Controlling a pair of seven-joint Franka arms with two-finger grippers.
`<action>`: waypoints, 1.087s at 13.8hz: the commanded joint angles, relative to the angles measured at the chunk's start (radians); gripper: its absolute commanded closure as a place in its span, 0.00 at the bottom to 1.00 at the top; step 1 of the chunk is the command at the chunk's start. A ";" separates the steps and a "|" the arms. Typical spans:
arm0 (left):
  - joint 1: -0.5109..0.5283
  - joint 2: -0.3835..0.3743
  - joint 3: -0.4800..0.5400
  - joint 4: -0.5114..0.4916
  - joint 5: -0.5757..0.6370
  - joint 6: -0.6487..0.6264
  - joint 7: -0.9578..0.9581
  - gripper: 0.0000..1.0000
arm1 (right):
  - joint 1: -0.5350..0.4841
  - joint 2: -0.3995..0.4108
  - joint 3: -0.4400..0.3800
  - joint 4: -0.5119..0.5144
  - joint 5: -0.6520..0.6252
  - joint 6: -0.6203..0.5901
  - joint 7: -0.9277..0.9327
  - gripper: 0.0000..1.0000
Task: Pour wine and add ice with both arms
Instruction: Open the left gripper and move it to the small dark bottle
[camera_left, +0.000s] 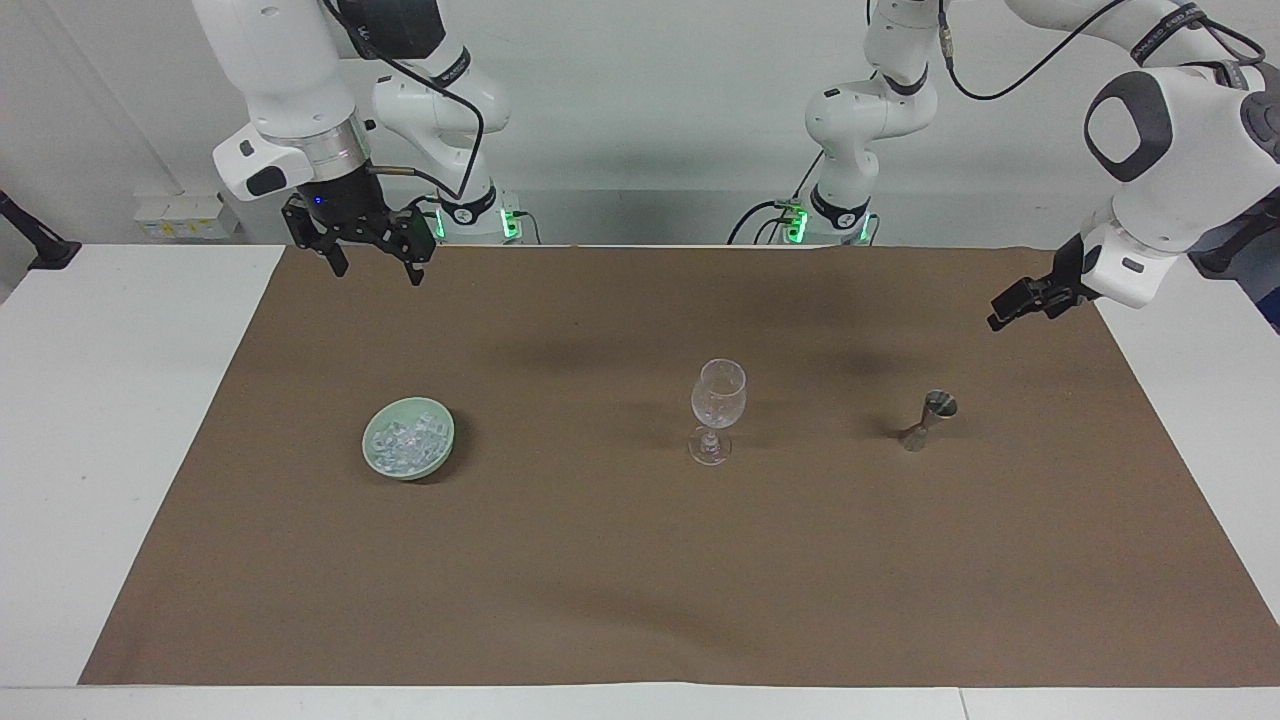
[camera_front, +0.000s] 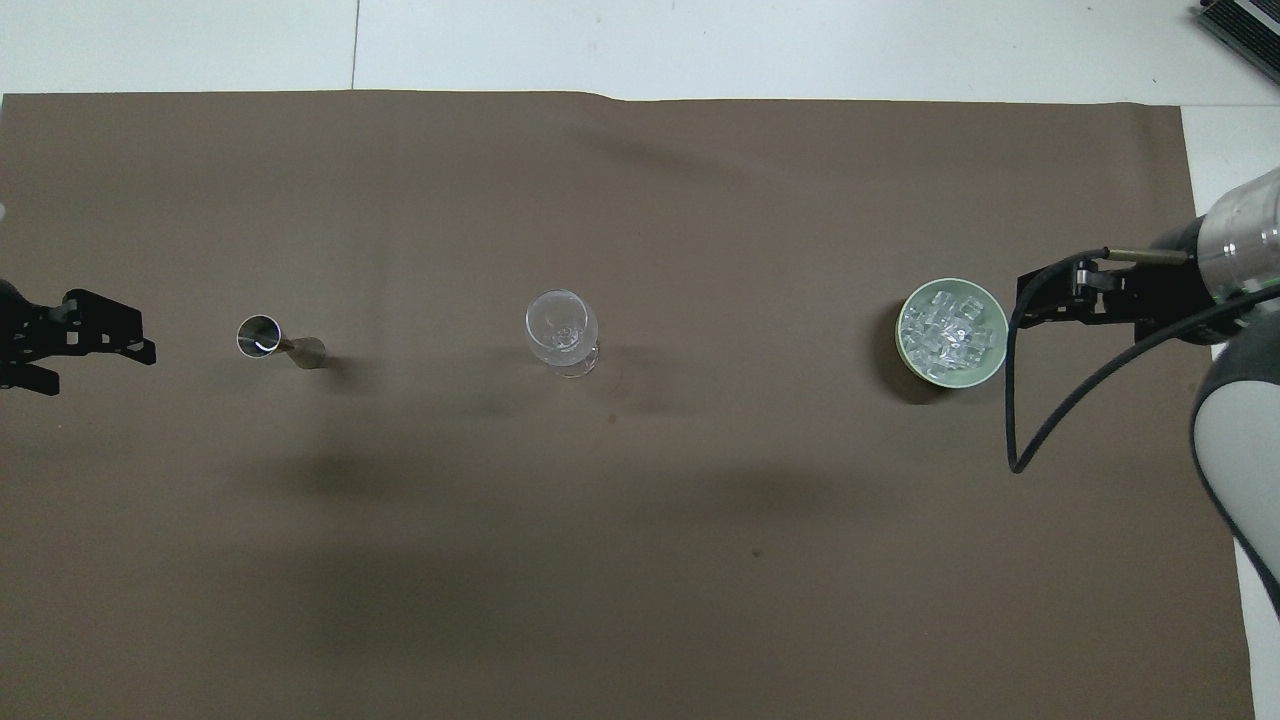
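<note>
Left gripper (camera_left: 1012, 303) hung empty, jaws apart, over the mat's left-arm end; one metal jigger (camera_left: 930, 419), upright, sat below it toward the single wine glass (camera_left: 718, 410). Right gripper (camera_left: 375, 255), also spread and empty, hung over the mat edge; one bowl (camera_left: 408, 438) heaped with ice (camera_left: 404, 436) lay below, farther out.

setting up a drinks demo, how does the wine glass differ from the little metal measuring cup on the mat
The wine glass is clear, while the measuring cup is dull metal. The glass is the taller and wider of the two. The glass stands in the middle of the brown mat, and the measuring cup stands toward the left arm's end. Both are upright, narrow in the middle, and touched by no pincer.
</note>
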 joint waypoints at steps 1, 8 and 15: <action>0.039 0.025 -0.003 -0.010 -0.086 0.005 -0.139 0.00 | -0.025 -0.014 0.013 -0.019 0.023 0.019 -0.025 0.00; 0.173 0.135 -0.003 -0.005 -0.297 0.006 -0.392 0.00 | -0.025 -0.014 0.013 -0.019 0.023 0.019 -0.025 0.00; 0.191 0.218 -0.003 -0.013 -0.442 0.081 -0.773 0.00 | -0.025 -0.014 0.013 -0.019 0.023 0.019 -0.025 0.00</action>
